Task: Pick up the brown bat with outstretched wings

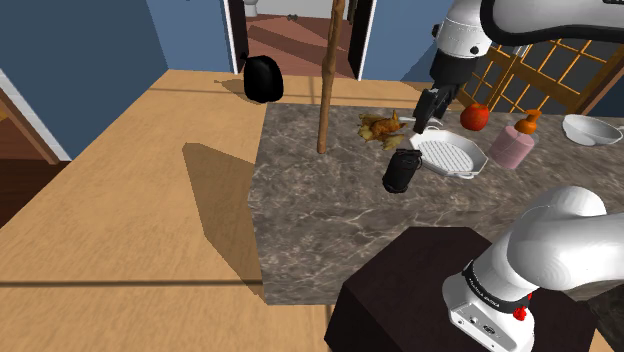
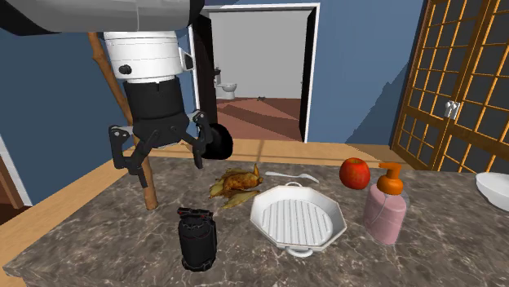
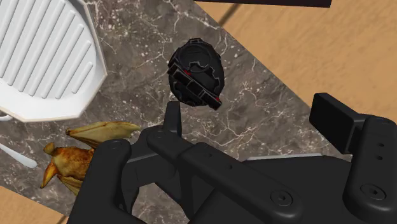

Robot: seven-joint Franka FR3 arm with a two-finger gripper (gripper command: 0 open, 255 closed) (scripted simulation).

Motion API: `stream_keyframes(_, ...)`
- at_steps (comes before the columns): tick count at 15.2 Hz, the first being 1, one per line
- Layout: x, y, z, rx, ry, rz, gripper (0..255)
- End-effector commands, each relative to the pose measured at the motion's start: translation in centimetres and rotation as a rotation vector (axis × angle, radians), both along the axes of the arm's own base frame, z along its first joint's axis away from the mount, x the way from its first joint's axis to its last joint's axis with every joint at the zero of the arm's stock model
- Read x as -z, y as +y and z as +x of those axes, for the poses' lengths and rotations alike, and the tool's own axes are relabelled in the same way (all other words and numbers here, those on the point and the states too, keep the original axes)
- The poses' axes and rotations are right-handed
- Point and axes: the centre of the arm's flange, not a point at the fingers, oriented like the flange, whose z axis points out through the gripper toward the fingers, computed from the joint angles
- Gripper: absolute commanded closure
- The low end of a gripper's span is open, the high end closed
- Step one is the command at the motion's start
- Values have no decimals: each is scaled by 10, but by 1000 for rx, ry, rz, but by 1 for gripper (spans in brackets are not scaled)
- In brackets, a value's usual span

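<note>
On the table (image 2: pixel 98 236) are counted one brown bat (image 2: pixel 236 183), one ridged white dish (image 2: pixel 298 218), one apple (image 2: pixel 354 173), one pink soap dispenser (image 2: pixel 385 212), one white bowl (image 2: pixel 493 187), one white spoon (image 2: pixel 292 175) and one black canister (image 2: pixel 197 238).

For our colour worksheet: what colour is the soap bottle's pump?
The pump is orange, clearest in the second exterior view.

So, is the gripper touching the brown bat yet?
Apart. The second exterior view shows the open gripper hanging up and to that view's left of the brown bat, with a clear gap between them.
</note>
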Motion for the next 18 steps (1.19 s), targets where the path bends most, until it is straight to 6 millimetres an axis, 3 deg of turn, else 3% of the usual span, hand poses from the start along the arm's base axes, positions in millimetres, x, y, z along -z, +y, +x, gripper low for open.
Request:
stream_keyframes(1,0,0,0,0,0,0,0)
stream_keyframes(18,85,-179,134,-74,118,48,0)
